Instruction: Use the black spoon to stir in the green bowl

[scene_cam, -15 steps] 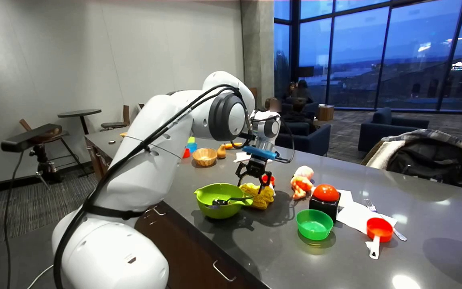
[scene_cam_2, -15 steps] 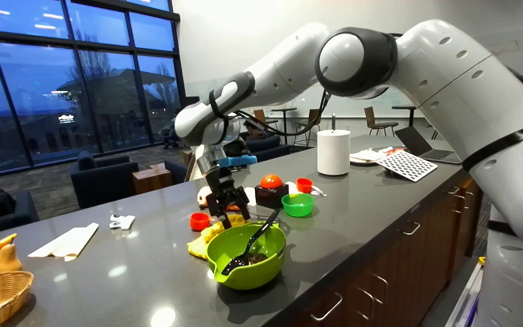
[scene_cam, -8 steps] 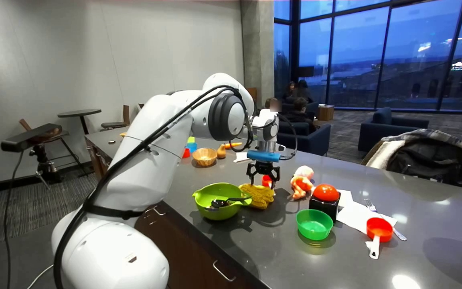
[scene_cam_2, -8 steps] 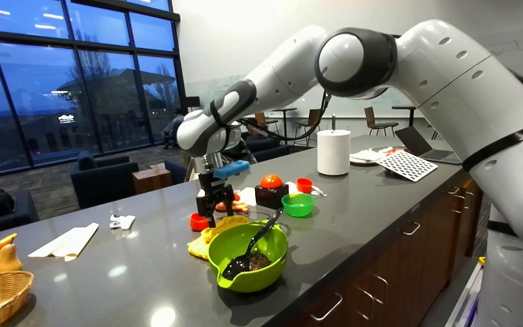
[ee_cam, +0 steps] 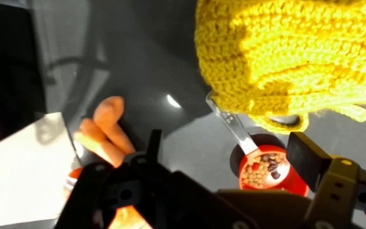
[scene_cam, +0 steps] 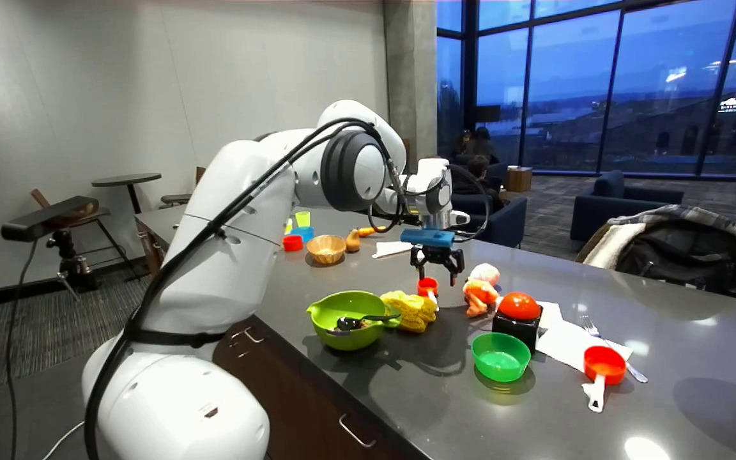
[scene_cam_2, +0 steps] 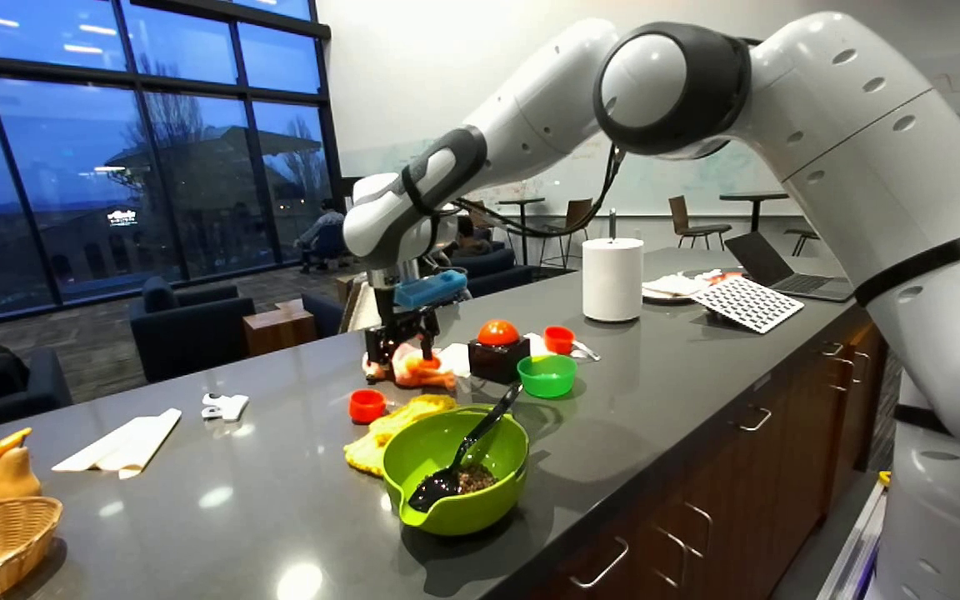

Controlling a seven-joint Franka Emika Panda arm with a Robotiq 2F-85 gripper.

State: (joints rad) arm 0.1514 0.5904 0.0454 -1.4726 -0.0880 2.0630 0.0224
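Observation:
The green bowl stands on the dark counter in both exterior views (scene_cam: pixel 345 340) (scene_cam_2: pixel 470 518), with some dark crumbly contents. The black spoon (scene_cam: pixel 350 323) rests in it, also seen in an exterior view (scene_cam_2: pixel 480 433). Its head is down inside the bowl and its handle leans over the rim. My gripper (scene_cam: pixel 437 280) is open and empty, raised above the counter beyond the yellow knitted cloth, apart from bowl and spoon. It also shows in an exterior view (scene_cam_2: pixel 401 365). In the wrist view the fingers (ee_cam: pixel 229 144) are wide apart; bowl and spoon are out of that view.
Below the gripper are a red measuring cup (ee_cam: pixel 262 170) of small pieces and the yellow knitted cloth (ee_cam: pixel 284 57), which lies beside the bowl. A pink-orange toy (scene_cam: pixel 481 292), a black box with a red dome (scene_cam: pixel 519 326) and a darker green cup (scene_cam: pixel 501 358) stand nearby.
My gripper has risen and moved away from the bowl, past the yellow cloth toward the toy, staying open. The bowl and spoon shifted slightly early on, then stayed still.

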